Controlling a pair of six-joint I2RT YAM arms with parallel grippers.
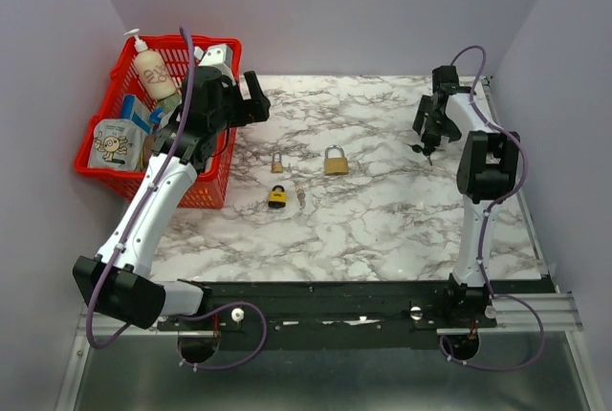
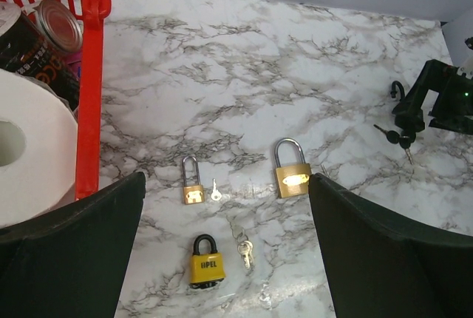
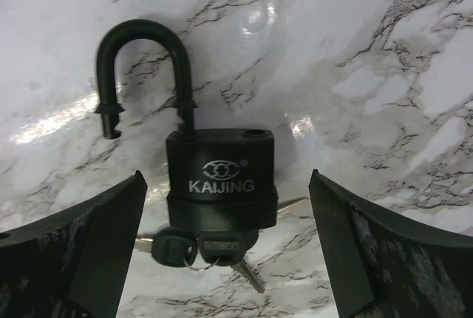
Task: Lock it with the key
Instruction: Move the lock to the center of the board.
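Black padlock, shackle open, lies on the marble worktop point(image 1: 382, 229) under the spread right gripper point(image 1: 427, 143).

A red basket point(image 1: 203, 191) of household goods stands at the worktop's left edge, and the left gripper point(image 1: 256, 97) hangs beside it with jaws wide apart, holding nothing. The right gripper is also wide open, its fingers point(image 3: 81, 259) on either side of the black padlock point(image 3: 220, 177) and clear of it. The shackle is swung out of the body, and a bunch of keys point(image 3: 194, 248) sits at the keyhole end. Mid-worktop lie a large brass padlock point(image 1: 336, 161), a yellow padlock point(image 1: 277, 198) and a small brass padlock point(image 1: 276, 162), with loose keys point(image 2: 244, 251) just beside them.
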